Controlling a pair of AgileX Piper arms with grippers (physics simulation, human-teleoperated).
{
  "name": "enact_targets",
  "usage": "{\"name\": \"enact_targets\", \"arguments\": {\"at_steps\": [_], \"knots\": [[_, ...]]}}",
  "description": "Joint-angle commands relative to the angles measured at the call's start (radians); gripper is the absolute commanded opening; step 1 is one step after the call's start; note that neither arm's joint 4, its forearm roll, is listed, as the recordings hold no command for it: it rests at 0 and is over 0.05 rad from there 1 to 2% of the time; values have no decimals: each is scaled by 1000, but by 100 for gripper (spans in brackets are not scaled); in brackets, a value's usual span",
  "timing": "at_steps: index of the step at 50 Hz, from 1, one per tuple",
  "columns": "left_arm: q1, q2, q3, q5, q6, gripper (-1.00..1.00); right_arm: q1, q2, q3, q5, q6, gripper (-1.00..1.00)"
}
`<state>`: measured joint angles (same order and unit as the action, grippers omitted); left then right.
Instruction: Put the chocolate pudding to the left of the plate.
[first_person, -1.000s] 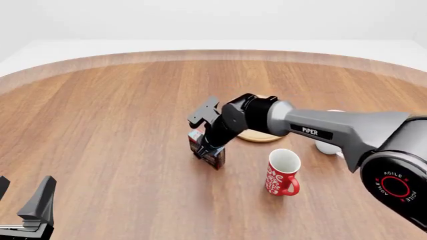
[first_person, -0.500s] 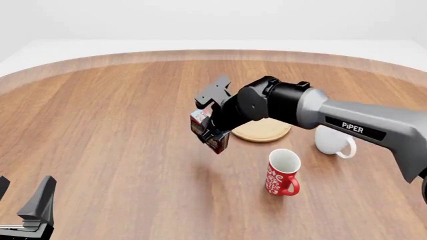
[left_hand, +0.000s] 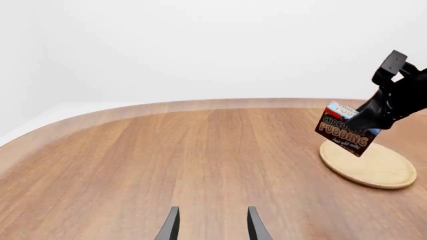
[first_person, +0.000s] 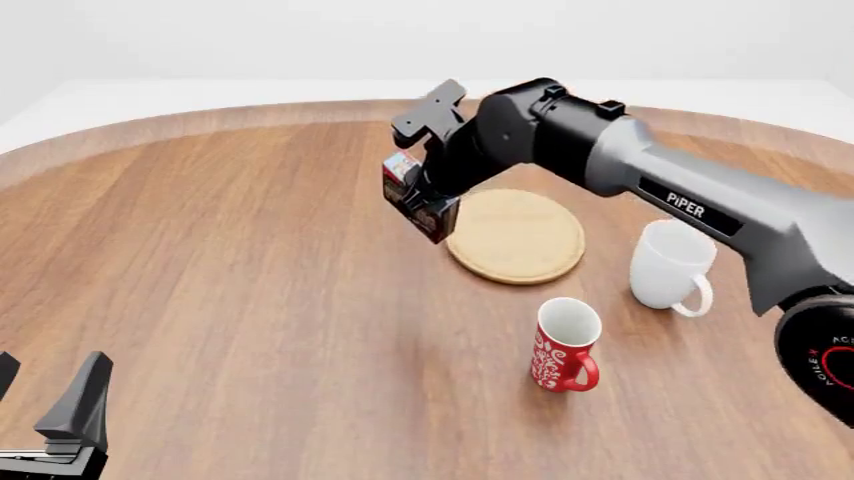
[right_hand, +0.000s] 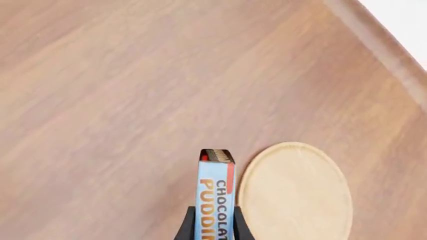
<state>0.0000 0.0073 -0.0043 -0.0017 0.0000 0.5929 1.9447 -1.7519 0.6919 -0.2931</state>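
Observation:
My right gripper (first_person: 424, 200) is shut on the chocolate pudding (first_person: 415, 199), a dark brown carton with a light blue top band. It holds the carton tilted in the air, above the table just off the left rim of the plate (first_person: 518, 235), a flat round tan wooden disc. The left wrist view shows the pudding (left_hand: 345, 130) hanging over the plate's (left_hand: 370, 165) left edge. The right wrist view shows the pudding (right_hand: 215, 197) between the fingers, beside the plate (right_hand: 293, 192). My left gripper (first_person: 54, 410) is open and empty at the table's near left; its fingers (left_hand: 170, 226) show over bare wood.
A white mug (first_person: 670, 265) stands right of the plate. A red patterned mug (first_person: 566, 345) stands in front of the plate, nearer to me. The round wooden table's far rim (first_person: 427, 107) curves behind.
My right gripper has lifted the pudding off the table and carried it up and away from me, to the plate's left rim. The left arm has not moved.

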Motion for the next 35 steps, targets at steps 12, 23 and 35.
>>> {"name": "enact_targets", "arguments": {"at_steps": [12,23,35], "knots": [[0,0,0,0,0,100,-62,363,-632,254,-33,-100],[0,0,0,0,0,100,-72,628,-1071,429,-25,-100],[0,0,0,0,0,100,-72,681,-1078,400,-10,-100]]}}
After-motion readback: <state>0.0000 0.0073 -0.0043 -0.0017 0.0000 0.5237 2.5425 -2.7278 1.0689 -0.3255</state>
